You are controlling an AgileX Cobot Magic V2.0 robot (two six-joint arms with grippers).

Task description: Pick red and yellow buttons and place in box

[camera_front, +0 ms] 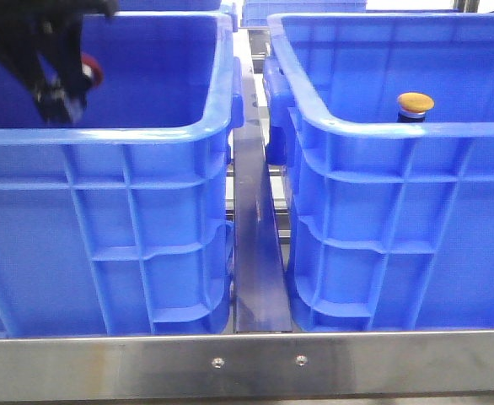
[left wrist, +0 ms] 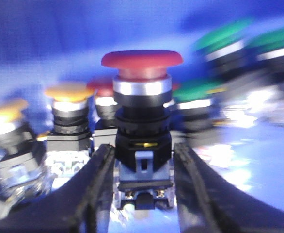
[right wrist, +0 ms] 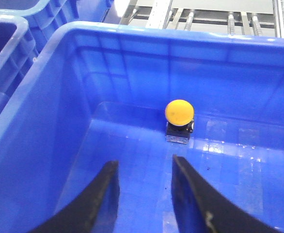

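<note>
My left gripper [camera_front: 61, 93] is at the far left of the left blue crate [camera_front: 146, 135], inside its rim. In the left wrist view it [left wrist: 143, 148] is shut on the dark body of a red button [left wrist: 142, 60], which also shows at the jaws in the front view [camera_front: 91, 72]. A yellow button [camera_front: 416, 104] stands upright on the floor of the right blue crate, the box [camera_front: 399, 126]. In the right wrist view, my right gripper [right wrist: 145, 162] is open and empty over the box's floor [right wrist: 132, 145]. The yellow button [right wrist: 179, 112] is a short way beyond its fingertips.
Behind the held red button, the left wrist view shows several more buttons, blurred: yellow ones [left wrist: 69, 92], another red one [left wrist: 101, 87] and green ones [left wrist: 219, 39]. A metal rail [camera_front: 255, 253] runs between the crates. A steel frame bar [camera_front: 247, 363] crosses the front.
</note>
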